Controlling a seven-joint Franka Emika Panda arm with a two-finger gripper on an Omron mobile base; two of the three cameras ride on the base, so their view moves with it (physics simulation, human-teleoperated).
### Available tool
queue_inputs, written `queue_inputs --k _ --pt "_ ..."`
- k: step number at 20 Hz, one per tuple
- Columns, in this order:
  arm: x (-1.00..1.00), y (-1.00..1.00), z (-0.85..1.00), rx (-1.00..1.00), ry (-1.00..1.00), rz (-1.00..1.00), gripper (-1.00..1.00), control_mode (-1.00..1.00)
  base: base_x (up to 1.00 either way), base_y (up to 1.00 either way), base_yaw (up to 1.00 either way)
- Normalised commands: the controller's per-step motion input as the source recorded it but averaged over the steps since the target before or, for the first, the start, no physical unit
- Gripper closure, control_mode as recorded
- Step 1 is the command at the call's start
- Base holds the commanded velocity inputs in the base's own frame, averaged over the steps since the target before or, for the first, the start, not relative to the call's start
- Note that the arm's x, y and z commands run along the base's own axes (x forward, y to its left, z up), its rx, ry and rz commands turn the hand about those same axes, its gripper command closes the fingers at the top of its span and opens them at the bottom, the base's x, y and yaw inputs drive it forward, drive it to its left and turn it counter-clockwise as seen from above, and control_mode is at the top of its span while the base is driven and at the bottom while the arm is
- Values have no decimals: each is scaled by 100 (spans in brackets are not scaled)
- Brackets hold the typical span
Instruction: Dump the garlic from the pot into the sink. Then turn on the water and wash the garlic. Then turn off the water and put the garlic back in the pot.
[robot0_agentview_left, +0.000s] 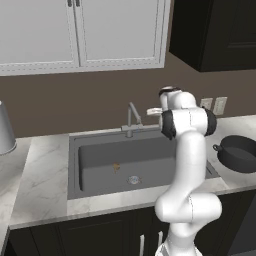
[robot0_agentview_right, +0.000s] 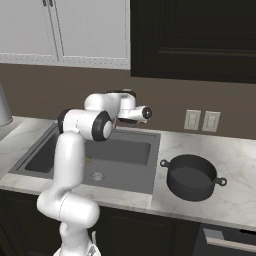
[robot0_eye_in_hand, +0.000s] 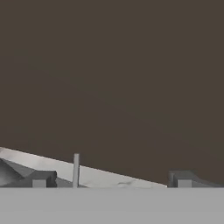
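From the left base view, the garlic (robot0_agentview_left: 116, 167) lies on the sink (robot0_agentview_left: 75, 165) floor near the drain (robot0_agentview_left: 133, 179); the arm hides part of the basin, and the pot (robot0_agentview_left: 239, 154) is cut off at the edge. From the right, the pot (robot0_agentview_right: 192, 178) stands empty on the counter (robot0_agentview_right: 235, 165) beside the sink (robot0_agentview_right: 127, 150). In the hand view the fingertips (robot0_eye_in_hand: 43, 179) stand spread wide, holding nothing; the faucet (robot0_eye_in_hand: 76, 170) rises between them.

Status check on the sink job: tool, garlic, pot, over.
Tool open, empty, up near the faucet. Garlic on the sink floor beside the drain. Pot upright on the counter, right of the sink. Nothing blocking.
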Motion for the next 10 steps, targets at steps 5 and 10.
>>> queue_inputs --k 5,10 --pt "-88 -66 51 0 1 -19 -100 -100 0 0 0" --pt "-100 -28 25 0 0 -12 -100 -100 0 0 0"
